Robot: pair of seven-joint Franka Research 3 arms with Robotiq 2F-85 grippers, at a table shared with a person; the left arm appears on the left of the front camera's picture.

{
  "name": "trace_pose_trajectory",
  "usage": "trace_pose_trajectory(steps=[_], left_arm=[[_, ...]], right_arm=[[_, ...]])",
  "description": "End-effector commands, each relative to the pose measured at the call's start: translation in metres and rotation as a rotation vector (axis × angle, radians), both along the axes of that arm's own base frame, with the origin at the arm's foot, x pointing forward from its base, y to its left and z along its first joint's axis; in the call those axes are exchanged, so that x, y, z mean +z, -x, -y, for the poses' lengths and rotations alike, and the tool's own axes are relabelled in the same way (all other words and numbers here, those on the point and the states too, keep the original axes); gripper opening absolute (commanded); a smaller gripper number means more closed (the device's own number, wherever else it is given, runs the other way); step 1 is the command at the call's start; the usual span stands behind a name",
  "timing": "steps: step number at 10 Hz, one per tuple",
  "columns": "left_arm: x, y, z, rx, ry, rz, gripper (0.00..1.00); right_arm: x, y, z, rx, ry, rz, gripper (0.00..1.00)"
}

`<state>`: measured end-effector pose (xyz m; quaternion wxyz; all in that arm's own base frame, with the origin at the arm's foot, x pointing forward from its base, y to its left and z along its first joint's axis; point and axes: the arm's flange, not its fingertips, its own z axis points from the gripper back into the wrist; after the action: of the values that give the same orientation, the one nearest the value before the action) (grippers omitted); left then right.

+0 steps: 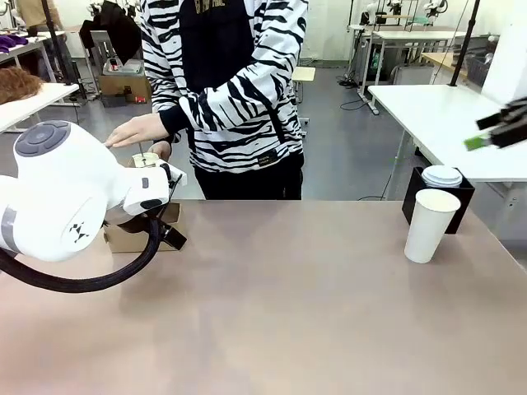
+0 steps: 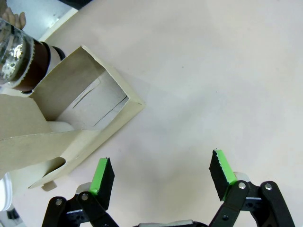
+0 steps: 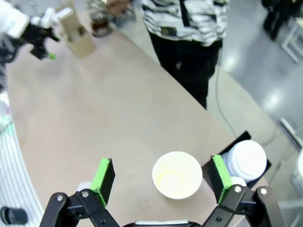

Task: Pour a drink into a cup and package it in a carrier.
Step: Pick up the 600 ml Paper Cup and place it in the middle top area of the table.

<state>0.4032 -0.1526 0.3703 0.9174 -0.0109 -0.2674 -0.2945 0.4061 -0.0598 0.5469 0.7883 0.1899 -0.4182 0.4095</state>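
Most of the worktop (image 1: 272, 313) lies bare, with the white cup (image 1: 430, 224) near its right edge, in front of a black box (image 1: 412, 202). At left the brown cardboard carrier (image 1: 123, 239) is half hidden behind the left arm, and the dark drink (image 2: 41, 59) beside it is cut off in its jug (image 2: 14, 52). The left fingers (image 2: 102, 176) and right fingers (image 3: 220, 171) gape wide, empty.

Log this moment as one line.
left gripper: open, beside carrier | right gripper: open, above empty paper cup | person's hand: by coffee jug
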Motion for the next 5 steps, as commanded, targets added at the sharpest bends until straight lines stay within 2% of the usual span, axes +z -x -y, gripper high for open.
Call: trace_pose_trajectory(steps=[1,2,3,4,5], left_arm=[[0.0,0.0,-0.001,0.0,0.002,0.0,1.0],[0.0,0.0,-0.001,0.0,0.002,0.0,1.0],[0.0,0.0,-0.001,0.0,0.002,0.0,1.0],[0.0,0.0,-0.001,0.0,0.002,0.0,1.0],[0.0,0.0,-0.001,0.0,0.002,0.0,1.0]], right_arm=[[-0.031,-0.018,0.043,0.186,-0.109,0.045,1.0],[-0.052,-0.022,0.059,0.221,-0.143,0.086,1.0],[-0.064,-0.028,0.06,0.201,-0.177,0.066,1.0],[-0.038,0.003,0.055,0.135,-0.101,0.083,1.0],[-0.038,0.003,0.055,0.135,-0.101,0.083,1.0]])
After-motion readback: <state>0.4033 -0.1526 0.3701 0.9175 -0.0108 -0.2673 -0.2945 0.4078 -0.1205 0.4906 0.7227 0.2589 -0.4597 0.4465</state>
